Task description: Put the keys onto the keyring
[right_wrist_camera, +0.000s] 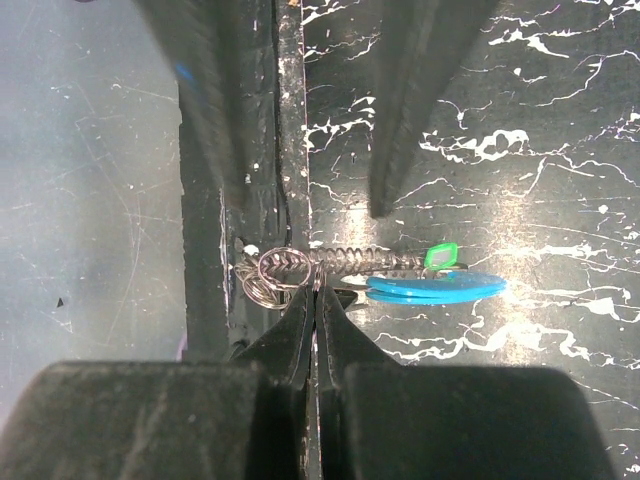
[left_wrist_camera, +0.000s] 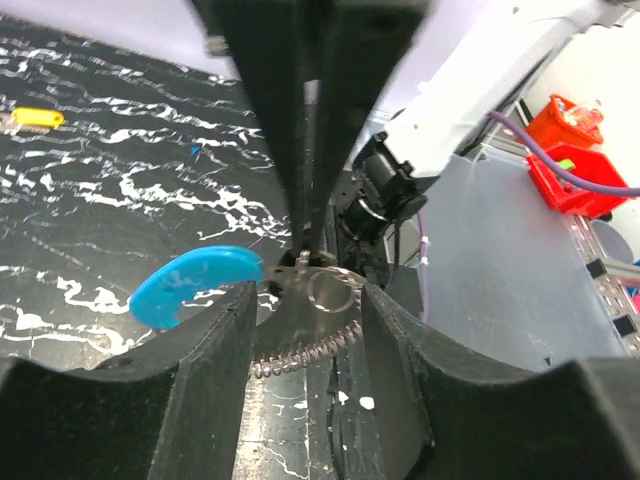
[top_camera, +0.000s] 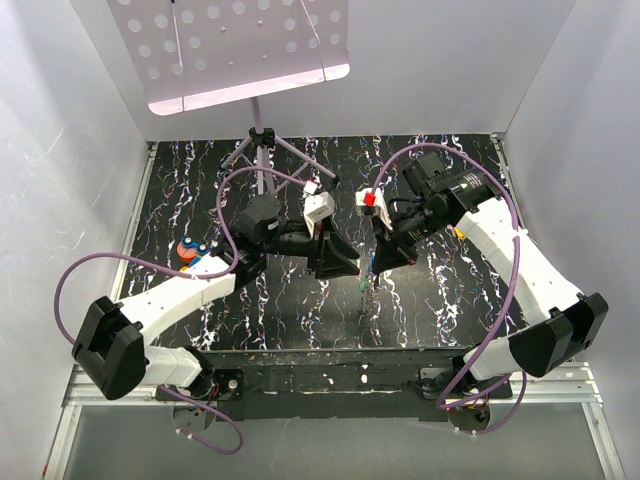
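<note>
The keyring is a bright blue curved tag [right_wrist_camera: 435,288] with a small green tag [right_wrist_camera: 440,257], joined to a grey coil [right_wrist_camera: 365,260] and metal split rings [right_wrist_camera: 278,270]. My right gripper [right_wrist_camera: 317,288] is shut on a ring of it and holds it above the mat. It hangs below that gripper in the top view [top_camera: 366,285]. My left gripper [left_wrist_camera: 305,300] is open, with its fingertips still short of the coil [left_wrist_camera: 300,350] and not closed on it. The blue tag [left_wrist_camera: 195,285] lies left of them. I cannot make out separate keys.
A yellow tag [left_wrist_camera: 35,118] lies far off on the marbled mat [top_camera: 450,300]. An orange and blue object [top_camera: 190,250] sits at the mat's left. A stand [top_camera: 262,150] with a perforated plate is at the back. Red bins [left_wrist_camera: 570,150] are beyond the table.
</note>
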Controlling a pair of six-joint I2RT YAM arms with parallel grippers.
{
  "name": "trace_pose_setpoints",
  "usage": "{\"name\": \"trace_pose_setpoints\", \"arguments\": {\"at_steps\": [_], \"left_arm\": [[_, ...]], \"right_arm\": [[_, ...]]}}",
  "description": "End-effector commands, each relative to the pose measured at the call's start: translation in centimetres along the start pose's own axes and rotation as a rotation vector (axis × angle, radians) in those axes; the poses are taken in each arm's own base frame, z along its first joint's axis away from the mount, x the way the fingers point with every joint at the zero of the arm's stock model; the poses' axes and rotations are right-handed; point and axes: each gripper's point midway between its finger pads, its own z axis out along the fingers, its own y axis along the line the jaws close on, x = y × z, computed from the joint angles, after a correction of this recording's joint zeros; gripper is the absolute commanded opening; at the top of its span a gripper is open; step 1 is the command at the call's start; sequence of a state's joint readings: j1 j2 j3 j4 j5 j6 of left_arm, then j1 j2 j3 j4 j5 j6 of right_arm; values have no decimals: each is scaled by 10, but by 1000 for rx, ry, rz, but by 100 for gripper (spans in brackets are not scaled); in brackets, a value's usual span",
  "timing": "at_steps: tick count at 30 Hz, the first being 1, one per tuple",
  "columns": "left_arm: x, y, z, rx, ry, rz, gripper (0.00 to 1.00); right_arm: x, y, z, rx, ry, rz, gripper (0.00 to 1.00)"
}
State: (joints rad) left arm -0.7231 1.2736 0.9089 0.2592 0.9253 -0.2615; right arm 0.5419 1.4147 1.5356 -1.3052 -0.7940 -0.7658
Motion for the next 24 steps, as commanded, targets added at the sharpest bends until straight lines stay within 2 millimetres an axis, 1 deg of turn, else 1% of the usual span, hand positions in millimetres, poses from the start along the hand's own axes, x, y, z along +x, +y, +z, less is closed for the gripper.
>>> {"name": "trace_pose_setpoints", "arguments": {"at_steps": [1, 6, 10, 16, 20, 24], "left_arm": [[-1, 16, 11, -65, -3, -22, 43], [1, 21, 17, -76, -11, -46, 40], [-1, 17, 21, -49, -18, -52, 37], [-4, 7, 20, -8, -35, -42, 36], [-1, 4, 18, 4, -31, -38, 35], [-3, -1, 17, 31, -34, -27, 35]], "right_arm": [[-20, 11, -10, -24, -65, -21, 1], [-21, 11, -9, -31, -69, -14, 1], [-21, 12, -8, -38, -71, -6, 1], [-20, 11, -7, -36, -69, -3, 1], [-20, 10, -7, -33, -68, -2, 1], [-20, 10, -7, -33, -68, 0, 1]]}}
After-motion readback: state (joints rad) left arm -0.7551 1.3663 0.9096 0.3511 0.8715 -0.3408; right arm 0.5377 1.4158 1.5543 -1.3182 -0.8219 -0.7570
